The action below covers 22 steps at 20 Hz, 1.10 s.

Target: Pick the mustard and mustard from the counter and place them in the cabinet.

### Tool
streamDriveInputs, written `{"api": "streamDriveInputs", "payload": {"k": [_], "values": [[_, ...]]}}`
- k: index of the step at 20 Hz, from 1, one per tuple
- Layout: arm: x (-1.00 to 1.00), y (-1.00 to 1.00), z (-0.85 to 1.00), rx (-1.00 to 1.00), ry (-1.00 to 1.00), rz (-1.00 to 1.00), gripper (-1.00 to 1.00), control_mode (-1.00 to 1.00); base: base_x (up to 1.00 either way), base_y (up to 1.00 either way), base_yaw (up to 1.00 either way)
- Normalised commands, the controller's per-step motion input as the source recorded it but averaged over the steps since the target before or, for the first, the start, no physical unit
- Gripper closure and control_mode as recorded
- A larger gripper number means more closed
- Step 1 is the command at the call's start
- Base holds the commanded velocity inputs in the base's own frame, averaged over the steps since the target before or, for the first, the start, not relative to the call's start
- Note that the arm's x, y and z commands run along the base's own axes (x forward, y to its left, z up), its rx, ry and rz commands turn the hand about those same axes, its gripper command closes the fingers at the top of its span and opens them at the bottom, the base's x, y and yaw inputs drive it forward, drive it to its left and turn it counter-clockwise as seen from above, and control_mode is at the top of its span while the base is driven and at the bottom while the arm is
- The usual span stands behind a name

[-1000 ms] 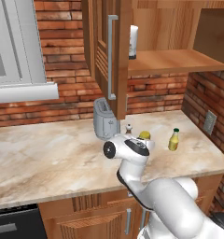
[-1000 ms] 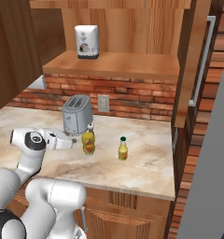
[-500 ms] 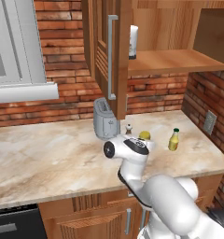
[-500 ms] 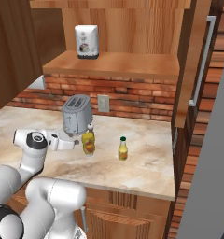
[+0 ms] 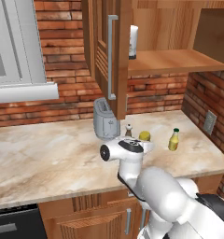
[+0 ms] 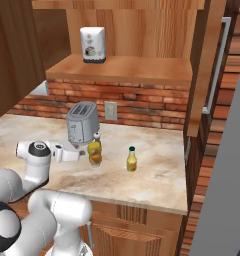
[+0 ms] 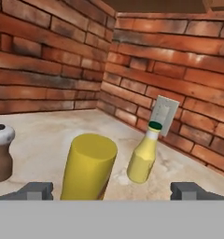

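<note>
The white arm [image 5: 132, 161] folds low, its elbow bent and its forearm reaching forward roughly level, with a dark round joint cap facing outward at the wrist. The gripper [image 7: 111, 190] points level along its reach. Its jaws stand spread wide apart, the two dark fingertips [image 7: 35, 190] far out to either side, clamping nothing.

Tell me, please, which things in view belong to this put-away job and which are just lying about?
Part of the job:
- plain yellow mustard cylinder, between the open claw tips
- slim mustard bottle with green tip
- counter
- wall cabinet, door open

Just lying about:
- toaster
- brown shaker
- white package on the cabinet shelf
- wall socket
</note>
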Motion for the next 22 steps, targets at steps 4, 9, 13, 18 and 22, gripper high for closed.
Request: {"api": "streamDriveInputs", "payload": {"k": [4,9,13,18,22], "values": [[0.0,-0.08,-0.24,-0.06,0.03,-0.04,-1.0,-1.0,0.0,0.0,0.0],[0.02,-0.04,-0.07,-0.01,0.0,-0.04,-1.0,-1.0,0.0,0.0,0.0],[0.12,0.0,0.0,0.0,0.0,-0.03,-1.0,-1.0,0.0,0.0,0.0],[0.12,-0.07,0.0,0.0,0.0,-0.02,-1.0,-1.0,0.0,0.0,0.0],[0.09,-0.16,-0.01,0.0,0.01,-0.02,-1.0,-1.0,0.0,0.0,0.0]]}}
